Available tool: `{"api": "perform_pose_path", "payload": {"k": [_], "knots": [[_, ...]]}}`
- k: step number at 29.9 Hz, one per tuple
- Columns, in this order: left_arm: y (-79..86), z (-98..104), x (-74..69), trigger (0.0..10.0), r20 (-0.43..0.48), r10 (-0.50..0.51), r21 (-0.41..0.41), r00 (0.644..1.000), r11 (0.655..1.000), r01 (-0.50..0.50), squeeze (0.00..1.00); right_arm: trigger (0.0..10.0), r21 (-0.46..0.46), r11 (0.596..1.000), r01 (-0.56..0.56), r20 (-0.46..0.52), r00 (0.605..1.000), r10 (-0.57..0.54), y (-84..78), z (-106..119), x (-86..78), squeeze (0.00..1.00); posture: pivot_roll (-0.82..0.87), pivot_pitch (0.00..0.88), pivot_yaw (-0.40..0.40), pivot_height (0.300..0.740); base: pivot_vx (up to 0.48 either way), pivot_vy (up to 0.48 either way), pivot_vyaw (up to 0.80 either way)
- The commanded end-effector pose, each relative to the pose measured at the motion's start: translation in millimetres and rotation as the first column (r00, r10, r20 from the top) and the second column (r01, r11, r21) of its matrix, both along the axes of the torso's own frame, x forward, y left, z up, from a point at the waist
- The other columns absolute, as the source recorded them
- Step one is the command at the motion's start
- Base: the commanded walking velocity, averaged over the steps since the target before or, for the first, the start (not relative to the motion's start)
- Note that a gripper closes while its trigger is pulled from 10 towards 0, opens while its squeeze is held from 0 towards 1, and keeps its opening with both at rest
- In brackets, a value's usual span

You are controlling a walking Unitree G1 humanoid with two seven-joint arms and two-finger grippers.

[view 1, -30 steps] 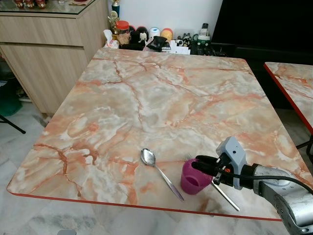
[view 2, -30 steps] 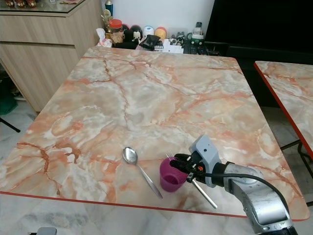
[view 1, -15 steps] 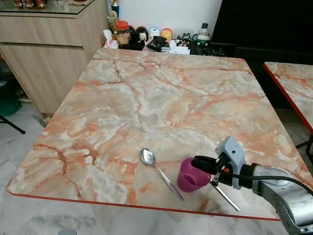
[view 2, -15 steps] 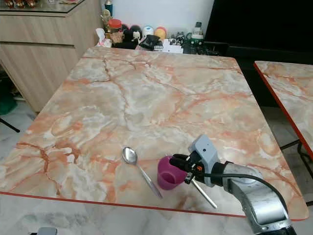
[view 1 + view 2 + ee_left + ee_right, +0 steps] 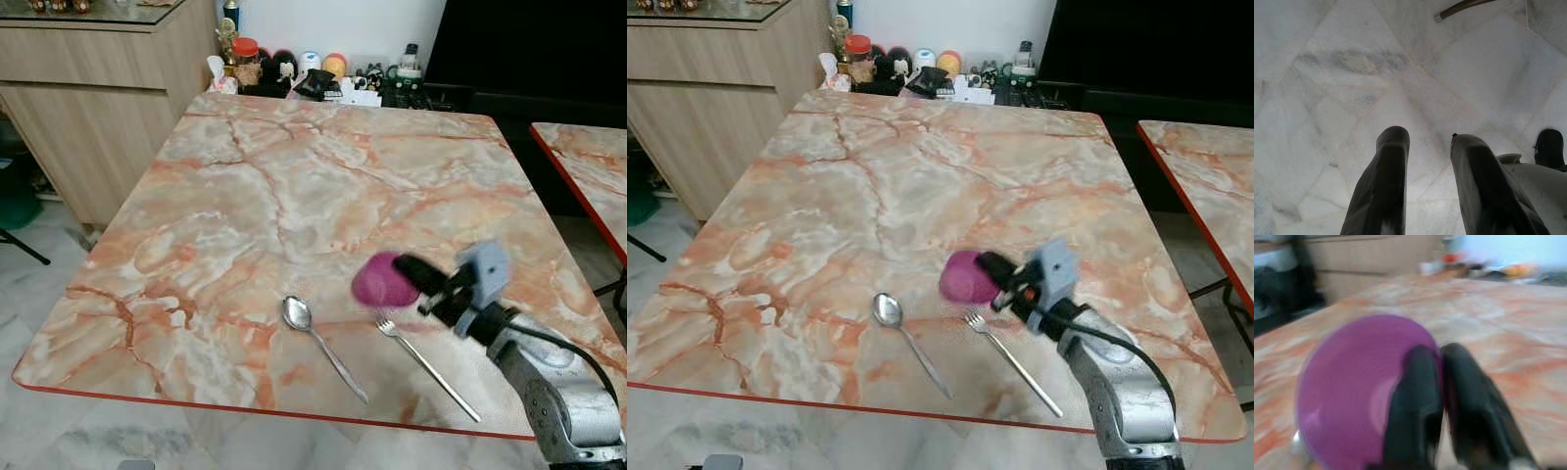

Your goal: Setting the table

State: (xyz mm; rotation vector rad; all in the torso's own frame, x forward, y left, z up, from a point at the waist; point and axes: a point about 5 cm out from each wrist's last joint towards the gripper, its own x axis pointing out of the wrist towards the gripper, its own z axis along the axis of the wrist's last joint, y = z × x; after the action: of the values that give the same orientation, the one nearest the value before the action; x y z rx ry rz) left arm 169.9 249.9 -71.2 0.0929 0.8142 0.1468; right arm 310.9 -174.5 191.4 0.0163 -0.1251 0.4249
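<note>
My right hand [image 5: 416, 279] pinches the purple cup [image 5: 379, 280] by its rim, lifted lower-middle of frame above the fork [image 5: 427, 366]. It's light, stiff plastic; rim grip suits.

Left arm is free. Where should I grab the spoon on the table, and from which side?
Take the spoon by its thin handle near the table's front edge, coming straight down, fingers across the shaft. It lies flat with the bowl end away from the robot, and the fork lies apart on its right, so the handle's left side looks open.
</note>
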Motion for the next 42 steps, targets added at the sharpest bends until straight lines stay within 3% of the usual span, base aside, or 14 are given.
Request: {"api": "perform_pose_path", "payload": {"k": [1,3,6,7,9,14,20,24,32,37,42], "knots": [[1.5,-2,-4.1,10.0,-0.026,0.009,-0.001,1.0,1.0,-0.009,0.0,10.0,0.005,0.986,0.169,0.049,0.984,-0.169,-17.1,5,-2.6,0.0,-0.01,0.123,-0.024,0.74,0.0,0.0,0.0],[2.8,-2,-3.6,10.0,-0.026,0.008,0.003,1.0,1.0,-0.008,0.0,10.0,0.003,0.966,0.259,0.078,0.963,-0.258,-27.4,6,-5.0,0.0,-0.01,0.115,-0.023,0.74,0.0,0.0,0.0],[5.3,-1,-2.9,10.0,-0.026,0.009,0.01,1.0,1.0,-0.009,0.0,10.0,0.141,0.899,0.414,0.062,0.903,-0.425,-50.4,7,-13.1,0.0,-0.02,0.106,-0.027,0.74,0.0,0.0,0.0],[5.3,-1,-2.9,10.0,-0.026,0.009,0.01,1.0,1.0,-0.009,0.0,10.0,0.141,0.899,0.414,0.062,0.903,-0.425,-50.4,7,-13.1,0.0,-0.02,0.106,-0.027,0.74,0.0,0.0,0.0],[6.1,0,-1.9,10.0,-0.023,0.011,0.013,1.0,1.0,-0.011,0.0,10.0,0.168,0.86,0.482,0.075,0.863,-0.499,-57.2,7,-19.6,0.0,-0.03,0.107,-0.027,0.74,0.0,0.0,0.0],[7.2,1,-1.4,10.0,-0.023,0.007,0.026,1.0,1.0,-0.006,0.0,10.0,0.167,0.845,0.508,0.1,0.844,-0.527,-51.1,5,-22.2,0.0,-0.04,0.106,-0.023,0.74,0.0,0.0,0.0],[39.5,10,-9.6,10.0,0.009,0.1,0.108,0.995,0.989,-0.101,0.0,10.0,0.191,0.836,0.514,0.111,0.835,-0.539,-42.5,3,-22.3,0.0,-0.03,0.108,-0.019,0.74,0.0,0.0,0.0],[46.9,11,-14.2,10.0,0.009,0.134,0.102,0.991,0.986,-0.134,0.0,10.0,0.208,0.824,0.526,0.106,0.826,-0.554,-41.0,1,-22.4,0.0,-0.02,0.098,0.005,0.74,0.0,0.0,0.0],[47.1,11,-14.7,10.0,0.003,0.129,0.098,0.992,0.987,-0.129,0.0,10.0,0.208,0.821,0.532,0.112,0.821,-0.56,-40.4,1,-21.6,0.0,-0.02,0.096,0.014,0.74,0.0,0.0,0.0],[39.4,13,-1.0,10.0,0.006,0.063,0.092,0.998,0.994,-0.063,0.0,10.0,0.249,0.785,0.567,0.094,0.793,-0.602,-42.6,-4,-25.1,0.0,-0.04,0.055,0.042,0.74,0.0,-0.421,0.0],[33.0,13,3.5,10.0,0.009,0.029,0.084,1.0,0.996,-0.03,0.0,10.0,0.258,0.789,0.557,0.114,0.794,-0.597,-41.8,1,-22.8,0.0,-0.05,0.048,0.039,0.74,0.0,-0.472,-0.61]]}}
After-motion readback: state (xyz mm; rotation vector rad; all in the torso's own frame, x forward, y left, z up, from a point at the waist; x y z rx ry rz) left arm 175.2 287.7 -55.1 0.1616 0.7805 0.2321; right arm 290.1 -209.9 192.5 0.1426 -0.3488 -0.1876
